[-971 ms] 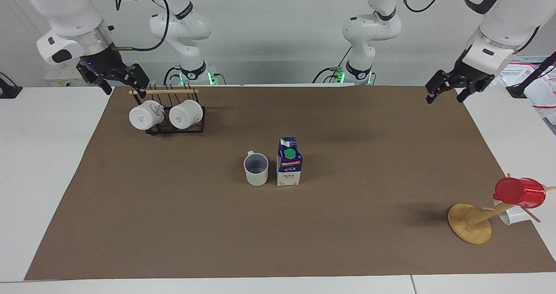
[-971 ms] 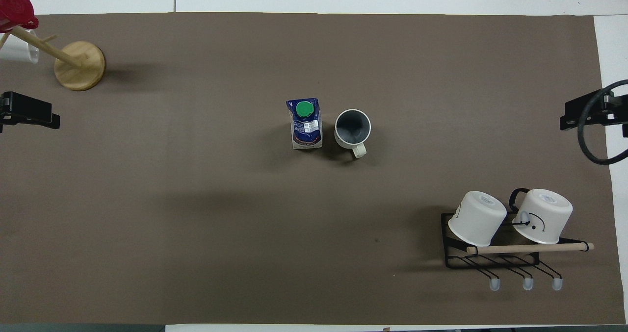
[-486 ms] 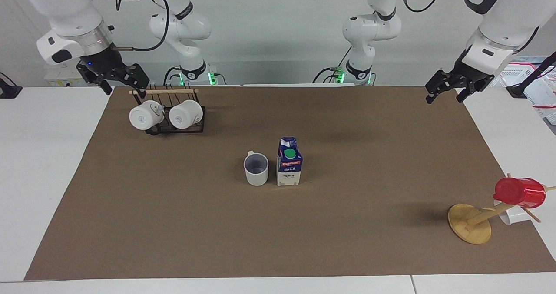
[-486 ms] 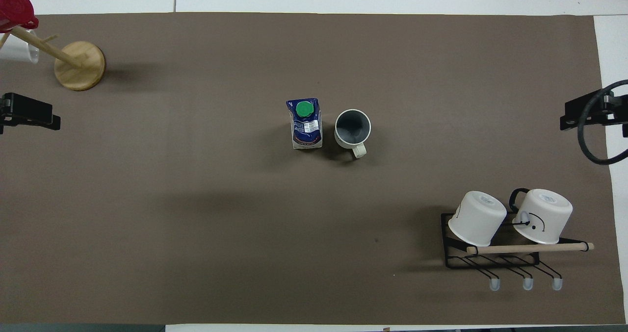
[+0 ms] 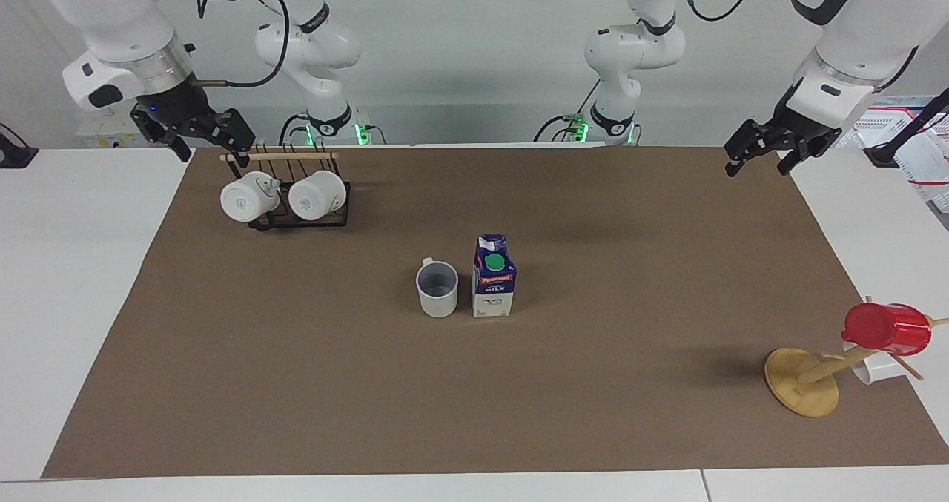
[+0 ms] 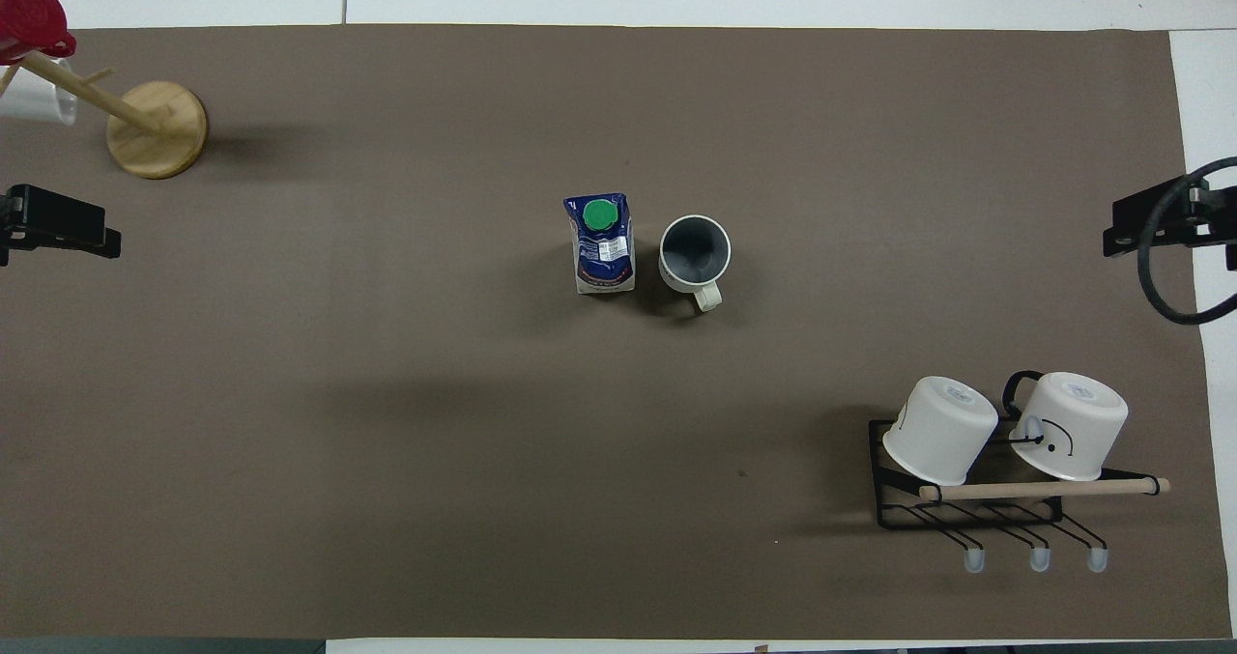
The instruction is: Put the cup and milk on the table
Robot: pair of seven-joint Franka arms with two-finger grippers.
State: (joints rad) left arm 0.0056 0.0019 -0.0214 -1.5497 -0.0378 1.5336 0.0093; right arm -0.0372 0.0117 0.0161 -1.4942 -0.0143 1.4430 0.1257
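Note:
The light grey-white cup (image 5: 437, 288) stands upright on the brown mat (image 5: 630, 279) of the white table (image 5: 74, 265), near the mat's middle, its handle toward the robots. The blue and white milk carton (image 5: 494, 277) with a green cap stands upright right beside it, toward the left arm's end. Both also show in the overhead view: the cup (image 6: 695, 251) and the milk (image 6: 601, 244). My left gripper (image 5: 756, 167) hangs open and empty over the mat's edge at its own end. My right gripper (image 5: 211, 148) hangs open and empty over the mat's edge at its own end.
A black wire rack (image 5: 296, 213) holds two rounder white mugs (image 5: 248, 196) near the right arm's base. A wooden mug tree (image 5: 804, 380) with a red cup (image 5: 890, 329) and a white cup stands at the left arm's end, farther from the robots.
The left gripper has stayed in place. The cup, the milk and the right gripper have not moved.

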